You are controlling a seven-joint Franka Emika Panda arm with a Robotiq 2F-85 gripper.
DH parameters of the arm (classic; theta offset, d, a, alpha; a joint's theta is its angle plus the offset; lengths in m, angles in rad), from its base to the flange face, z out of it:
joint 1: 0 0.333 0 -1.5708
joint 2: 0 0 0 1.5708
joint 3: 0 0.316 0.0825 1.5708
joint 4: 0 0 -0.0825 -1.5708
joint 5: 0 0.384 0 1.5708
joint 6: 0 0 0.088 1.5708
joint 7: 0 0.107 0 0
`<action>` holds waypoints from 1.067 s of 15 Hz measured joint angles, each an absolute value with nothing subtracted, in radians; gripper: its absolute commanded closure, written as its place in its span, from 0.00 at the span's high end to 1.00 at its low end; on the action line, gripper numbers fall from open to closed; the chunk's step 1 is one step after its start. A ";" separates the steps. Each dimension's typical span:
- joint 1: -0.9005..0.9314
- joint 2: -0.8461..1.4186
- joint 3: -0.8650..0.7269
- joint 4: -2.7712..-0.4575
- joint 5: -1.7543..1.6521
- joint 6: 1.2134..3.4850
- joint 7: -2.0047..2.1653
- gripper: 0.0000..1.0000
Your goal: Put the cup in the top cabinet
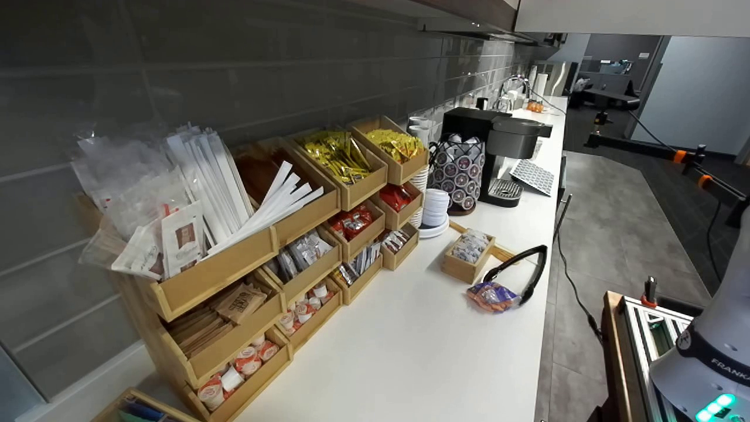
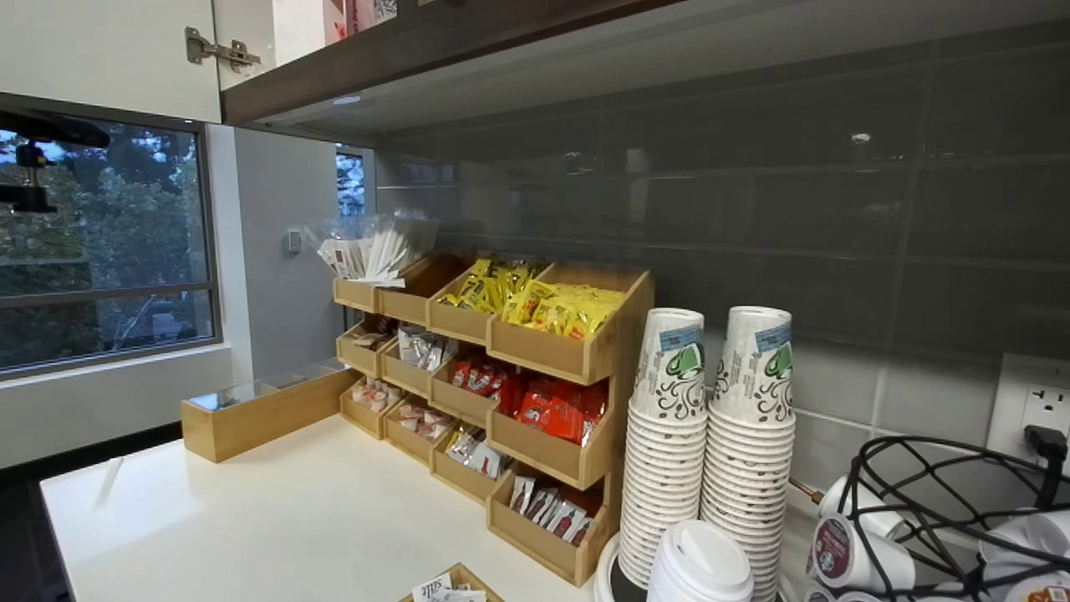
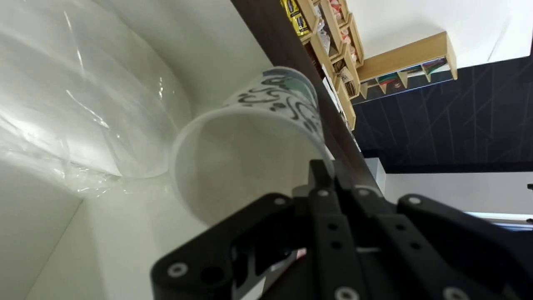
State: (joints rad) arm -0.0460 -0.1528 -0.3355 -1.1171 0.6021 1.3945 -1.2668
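Observation:
A white paper cup (image 3: 277,98) with a green and black pattern shows in the wrist view, its open mouth facing the camera. My gripper (image 3: 331,171) is shut on the cup's rim, one finger inside and one outside. The cup is within the white interior of the top cabinet (image 3: 137,225), close to its dark front edge. I cannot tell whether it touches the shelf. The cabinet also shows at the top of both exterior views (image 1: 469,10) (image 2: 468,43), with its door (image 2: 109,58) open. The gripper and held cup are out of both exterior views.
A clear plastic-wrapped bundle (image 3: 95,87) lies beside the cup in the cabinet. Below stand a wooden snack rack (image 2: 543,347), two stacks of paper cups (image 2: 664,468), a capsule basket (image 1: 460,170) and a coffee machine (image 1: 515,138). The open door (image 1: 633,16) juts out from the cabinet.

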 measured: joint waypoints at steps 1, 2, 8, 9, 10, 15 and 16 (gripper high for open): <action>-0.045 -0.147 -0.334 -1.111 0.602 1.398 -1.275 0.01; -0.045 -0.141 -0.334 -1.104 0.602 1.401 -1.283 0.01; -0.045 -0.111 -0.334 -1.075 0.601 1.421 -1.335 0.07; -0.045 -0.106 -0.333 -1.071 0.601 1.429 -1.340 0.31; -0.045 -0.102 -0.333 -1.070 0.601 1.438 -1.343 0.32; -0.045 -0.086 -0.327 -1.069 0.601 1.507 -1.361 0.63; -0.045 -0.082 -0.324 -1.069 0.601 1.519 -1.365 0.72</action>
